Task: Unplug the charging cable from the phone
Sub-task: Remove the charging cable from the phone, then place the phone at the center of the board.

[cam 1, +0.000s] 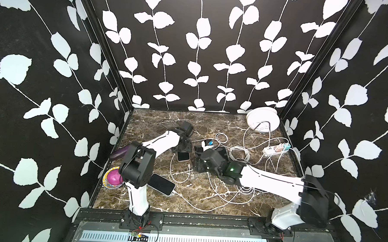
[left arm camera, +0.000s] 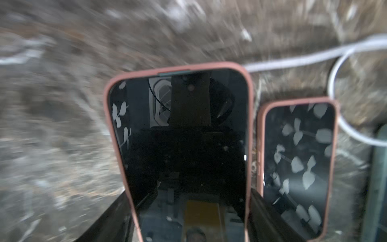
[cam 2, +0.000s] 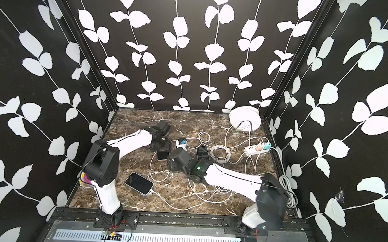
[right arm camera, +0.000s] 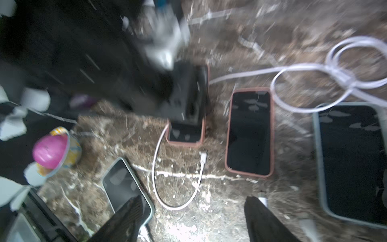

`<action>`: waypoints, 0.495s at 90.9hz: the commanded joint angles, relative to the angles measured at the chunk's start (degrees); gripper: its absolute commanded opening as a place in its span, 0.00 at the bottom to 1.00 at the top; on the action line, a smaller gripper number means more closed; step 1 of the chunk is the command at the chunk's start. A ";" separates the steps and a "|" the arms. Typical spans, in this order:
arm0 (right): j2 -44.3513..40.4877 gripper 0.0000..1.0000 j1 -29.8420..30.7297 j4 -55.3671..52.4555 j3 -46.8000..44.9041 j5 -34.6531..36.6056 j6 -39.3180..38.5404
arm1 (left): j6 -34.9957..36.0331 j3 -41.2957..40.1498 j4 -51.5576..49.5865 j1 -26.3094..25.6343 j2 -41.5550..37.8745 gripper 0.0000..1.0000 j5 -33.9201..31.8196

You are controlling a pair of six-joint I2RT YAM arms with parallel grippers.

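Widthwise, left gripper (left arm camera: pixel 188 199) pinches pink phone (left arm camera: pixel 178 130). Just off phone's end lies cable plug (right arm camera: pixel 203 157), free; right gripper (right arm camera: pixel 193 201), spread, empty, hangs nearer.

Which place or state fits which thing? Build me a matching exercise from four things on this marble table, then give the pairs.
Things
1 pink egg-shaped toy
2 white plastic power strip
3 white round plate
4 pale-cased flat phone

Places or states
A far right corner
B in a patterned bowl
C lying flat, dark screen up
D along the right side, chargers plugged in

Pairs: 1-B; 2-D; 3-A; 4-C
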 commanded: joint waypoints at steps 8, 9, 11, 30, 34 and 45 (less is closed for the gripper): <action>-5.32 0.78 -2.36 -6.66 -2.40 2.28 0.08 | 0.58 2.29 0.61 -0.82 2.93 0.00 1.17; -5.46 0.78 -2.46 -6.77 -2.48 2.26 0.10 | 0.56 2.18 0.64 -0.76 2.97 0.00 1.36; -5.75 0.78 -2.59 -7.03 -2.70 2.25 0.18 | 0.42 1.94 0.85 -0.78 3.04 0.00 1.78; -6.76 0.77 -2.76 -6.47 -4.01 1.92 0.82 | 1.83 1.45 0.83 -0.71 4.61 0.00 2.57; -6.89 0.76 -2.75 -6.53 -3.90 1.89 0.80 | 2.56 2.33 -0.31 -0.65 5.59 0.00 2.55; -7.68 0.76 -2.73 -6.69 -3.97 2.06 0.67 | 3.59 3.45 -1.88 0.09 6.76 0.00 2.46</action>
